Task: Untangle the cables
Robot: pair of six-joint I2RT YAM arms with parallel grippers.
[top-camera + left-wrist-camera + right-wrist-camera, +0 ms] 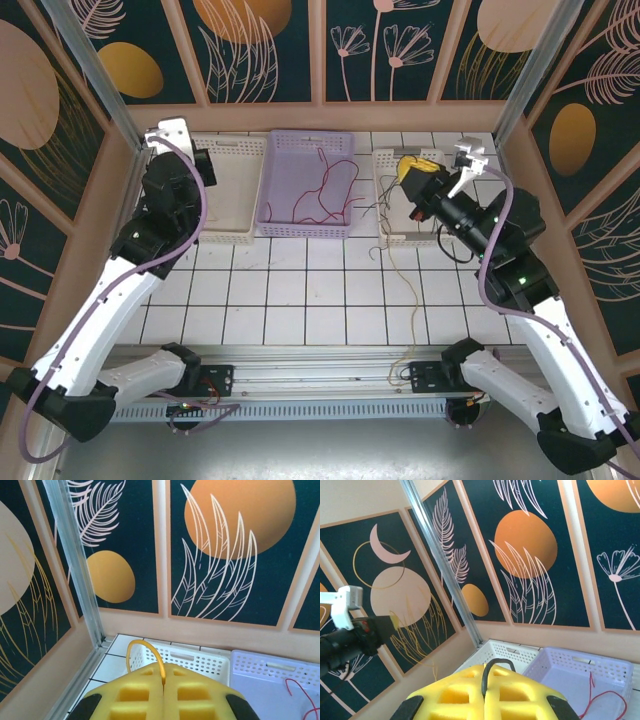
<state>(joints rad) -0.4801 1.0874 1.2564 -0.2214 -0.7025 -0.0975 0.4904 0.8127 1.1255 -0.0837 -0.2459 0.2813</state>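
We note left gripper point(163, 675) closed, fingers pinching yellow cable loop point(134, 647); white basket point(200, 660) just beyond fingertips, at table's far-left corner. Red cables point(325, 185) lie in lilac basket point(305, 228), mid far edge. Right gripper point(485, 675) closed, pinching black cable loop point(491, 664), above second white basket point(400, 237), far right. Yellow strand point(408, 290) trails from there across tiles to near edge.

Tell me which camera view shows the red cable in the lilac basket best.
Top external: the red cable is seen from above, sprawled across the floor of the lilac basket. The left wrist view catches a short red piece at its lower right corner, and the right wrist view a longer loop, cut by the frame edge.
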